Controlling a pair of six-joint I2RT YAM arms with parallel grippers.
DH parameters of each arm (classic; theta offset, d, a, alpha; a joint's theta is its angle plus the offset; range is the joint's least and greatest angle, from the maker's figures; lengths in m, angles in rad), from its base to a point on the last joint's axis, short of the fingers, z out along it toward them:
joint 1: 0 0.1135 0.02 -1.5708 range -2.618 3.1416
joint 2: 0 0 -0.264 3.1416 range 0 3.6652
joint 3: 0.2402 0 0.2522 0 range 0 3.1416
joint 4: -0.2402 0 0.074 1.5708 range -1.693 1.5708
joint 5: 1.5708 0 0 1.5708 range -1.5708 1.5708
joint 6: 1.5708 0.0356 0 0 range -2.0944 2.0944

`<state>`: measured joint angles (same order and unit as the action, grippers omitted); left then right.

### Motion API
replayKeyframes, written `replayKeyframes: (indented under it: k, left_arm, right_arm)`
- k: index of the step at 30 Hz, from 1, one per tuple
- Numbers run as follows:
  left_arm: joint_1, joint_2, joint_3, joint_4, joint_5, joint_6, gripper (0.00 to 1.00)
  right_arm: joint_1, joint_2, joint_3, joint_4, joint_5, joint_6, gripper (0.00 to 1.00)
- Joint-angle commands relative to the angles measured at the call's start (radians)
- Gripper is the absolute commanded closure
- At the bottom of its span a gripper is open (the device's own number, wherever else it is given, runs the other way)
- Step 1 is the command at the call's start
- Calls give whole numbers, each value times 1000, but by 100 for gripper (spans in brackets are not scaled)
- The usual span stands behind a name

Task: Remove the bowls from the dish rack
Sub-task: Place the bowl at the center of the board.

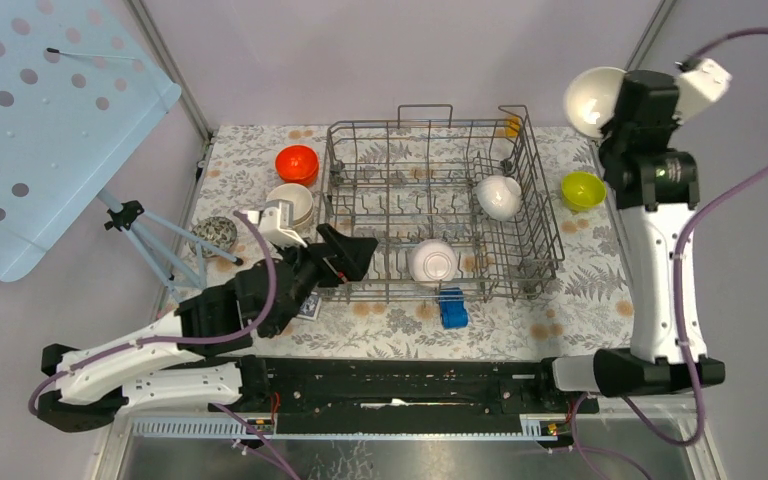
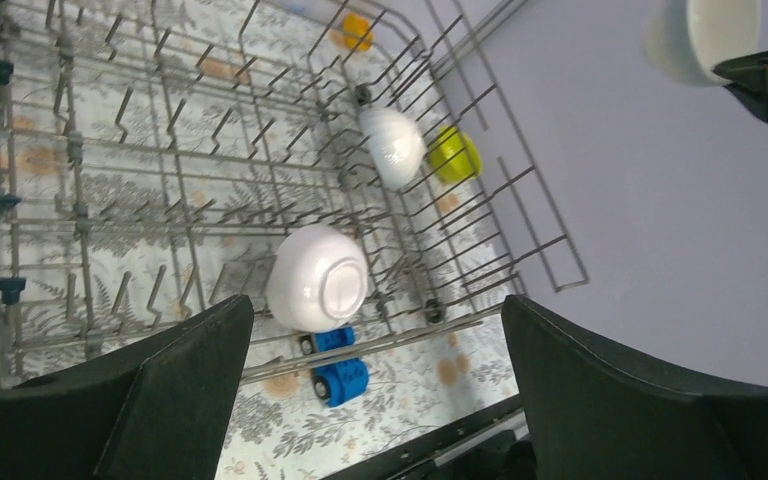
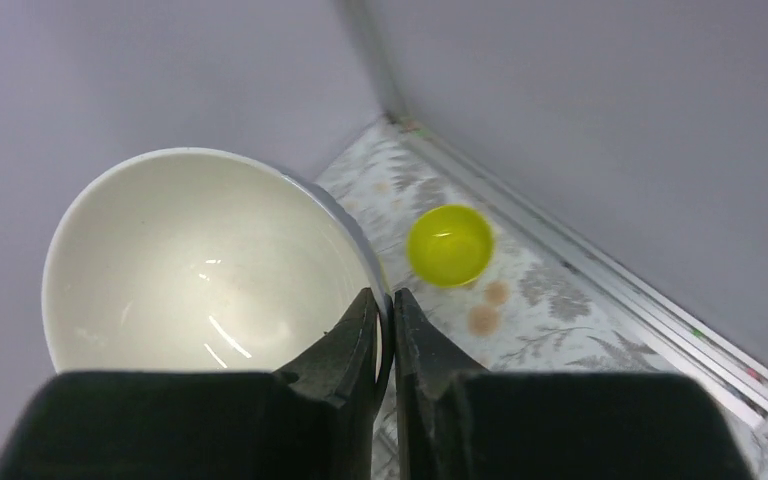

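Left gripper (image 1: 352,252): fingers wide apart, holding nothing. It sits at the near left corner of the rack (image 1: 400,140).
Just ahead of it: the near bowl (image 2: 317,277), white and inside the rack. It lies right in front of the gap between the fingers, a little to the left.
How the near bowl lies: its bottom ring faces up and toward this gripper. Its open side faces down and away.
Farther ahead: the far bowl (image 2: 392,146), also white, leaning in the tines by the rack's right wall.
Below the near bowl: a blue car (image 2: 340,380), outside the rack on the surface (image 1: 580,290).
Off to this gripper's left: beige bowls (image 1: 290,205), a red bowl (image 1: 297,164) and a ball (image 1: 216,233), all out of the rack.
Right gripper (image 3: 382,300): pinched tight on the rim of the held bowl (image 3: 200,270), up high past the far right corner.
Under it: a green bowl (image 3: 450,244) on the surface, outside the rack.
Nearer arm: the left one, by a lot. The right one is full and well apart from the rack.
Next move, my guess: the left gripper goes straight ahead and a bit down to the near bowl.
Tricky bit: only the round bottom faces the gripper, so it may need to turn to catch the edge between the tines.
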<state>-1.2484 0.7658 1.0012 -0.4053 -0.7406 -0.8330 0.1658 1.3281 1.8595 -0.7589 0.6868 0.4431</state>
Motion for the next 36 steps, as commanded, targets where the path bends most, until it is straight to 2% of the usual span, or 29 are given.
replayKeyframes:
  k: [1, 6, 13, 18, 25, 36]
  left_arm:
    - [0, 11, -51, 63, -36, -32, 1]
    - [0, -2, -104, 77, -19, -65, 1]
    - [0, -40, -210, 150, -27, -89, 1]
    - [-1, -18, -265, 186, -8, -108, 1]
    - [0, 40, -274, 174, 15, -132, 1]
    - [0, 35, -317, 173, 4, -140, 1]
  right_arm:
    - [-255, 41, -63, 7, -105, 202, 100]
    - [-443, 49, -251, -17, -170, 306, 100]
    - [-531, -13, -576, 135, -220, 325, 100]
    - [-538, -37, -789, 318, -236, 306, 100]
    - [-542, 1, -935, 481, -282, 290, 100]
    - [-565, 81, -968, 553, -354, 266, 100]
